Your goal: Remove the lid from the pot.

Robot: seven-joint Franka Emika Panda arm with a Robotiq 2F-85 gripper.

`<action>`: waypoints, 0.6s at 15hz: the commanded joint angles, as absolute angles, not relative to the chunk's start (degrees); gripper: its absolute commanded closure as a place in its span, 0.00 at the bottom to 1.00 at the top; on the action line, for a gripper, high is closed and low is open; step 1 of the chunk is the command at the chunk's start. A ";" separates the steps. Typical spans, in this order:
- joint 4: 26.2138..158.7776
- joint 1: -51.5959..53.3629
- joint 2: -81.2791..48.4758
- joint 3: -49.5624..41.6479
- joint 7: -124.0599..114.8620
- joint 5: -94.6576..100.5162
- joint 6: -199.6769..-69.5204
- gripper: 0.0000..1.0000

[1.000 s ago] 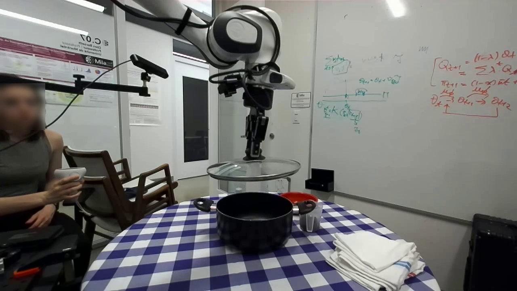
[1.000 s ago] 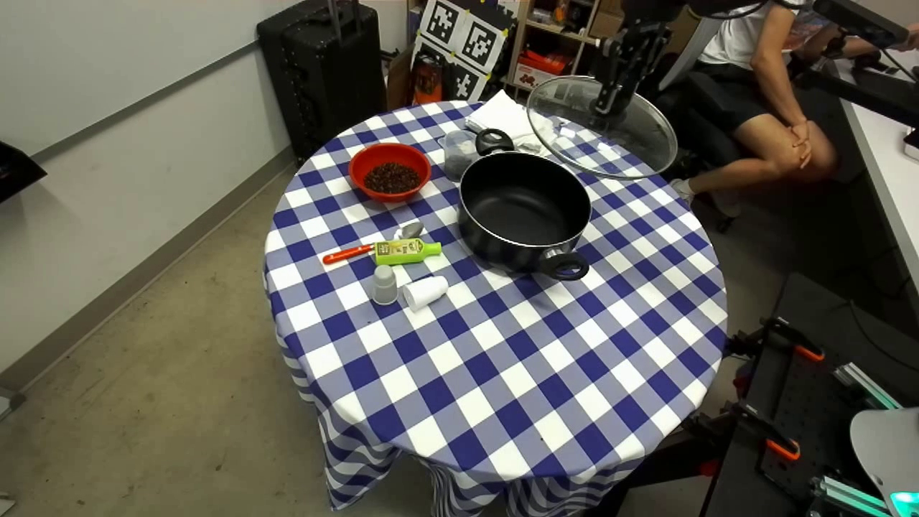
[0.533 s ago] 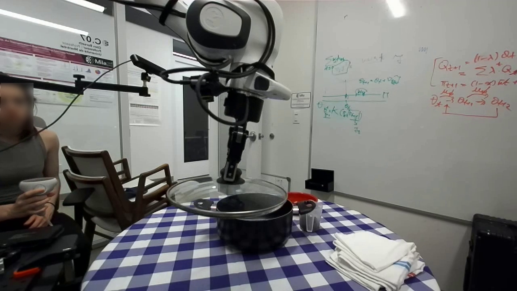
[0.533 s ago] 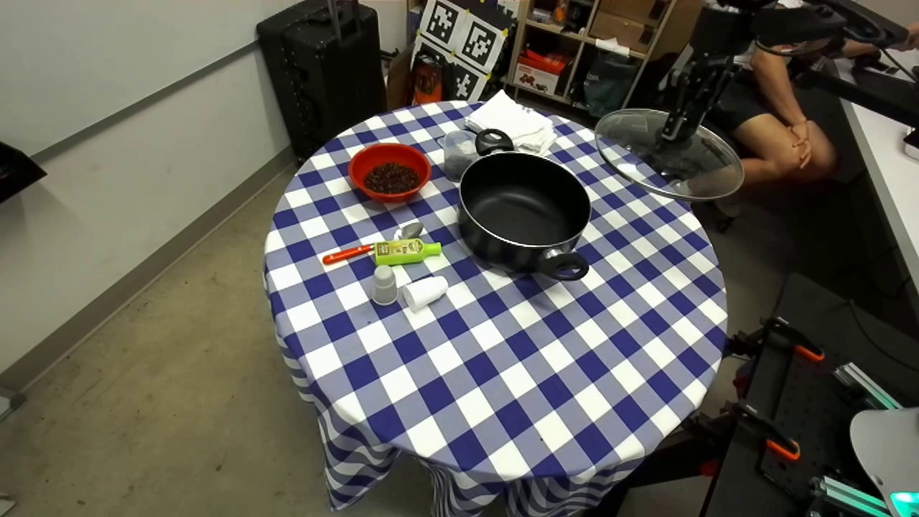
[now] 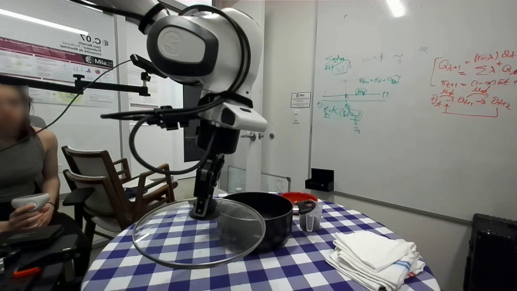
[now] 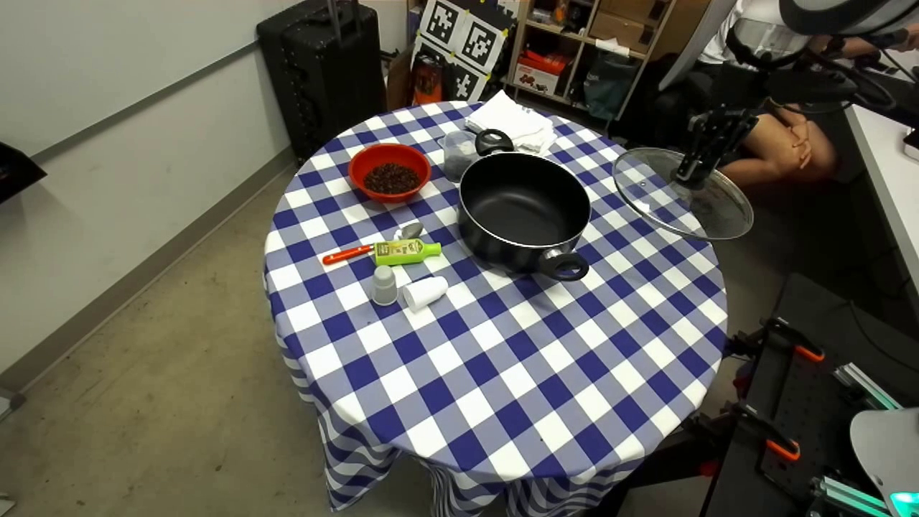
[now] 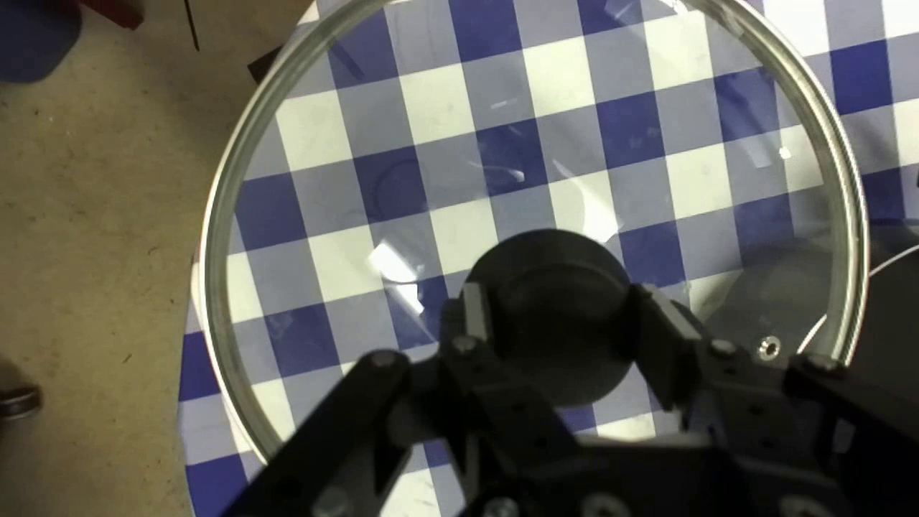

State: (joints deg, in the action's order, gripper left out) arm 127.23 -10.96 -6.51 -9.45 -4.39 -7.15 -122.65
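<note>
Beside the uncovered black pot (image 6: 524, 205) on a checked-cloth worktop (image 6: 488, 388), a pincer (image 7: 567, 322) clasps the black knob (image 7: 554, 309) of the glass lid (image 6: 671, 202), which hangs tilted, off the pot. Across the pot from the lid, a red bowl (image 6: 379, 154) stands and a green bottle (image 6: 408, 251) lies flat.

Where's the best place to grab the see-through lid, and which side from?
The black knob, from above, pinched on two opposite sides. It stands up at the middle of the lid, so it should be easy to squeeze; the gripper holds it there. Grabbing the thin rim would probably make it tip.
</note>
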 commanded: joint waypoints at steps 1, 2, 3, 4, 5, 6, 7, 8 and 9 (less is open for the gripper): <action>131.75 -10.69 -4.69 -9.53 -4.55 -9.08 -127.06 0.75; 132.27 -10.60 -5.35 -9.42 -4.52 -9.37 -127.91 0.75; 132.79 -10.54 -5.71 -9.31 -4.32 -9.71 -128.66 0.75; 133.07 -10.36 -6.47 -9.10 -4.41 -10.06 -129.84 0.75; 133.32 -10.28 -7.00 -8.91 -4.04 -10.57 -130.46 0.75; 133.03 -10.21 -8.08 -8.68 -3.85 -11.25 -131.15 0.75; 132.68 -10.23 -9.06 -8.47 -3.72 -11.95 -131.56 0.75; 132.15 -10.23 -10.20 -8.32 -3.84 -12.38 -131.86 0.75; 131.75 -10.22 -11.13 -8.21 -3.96 -12.64 -132.11 0.75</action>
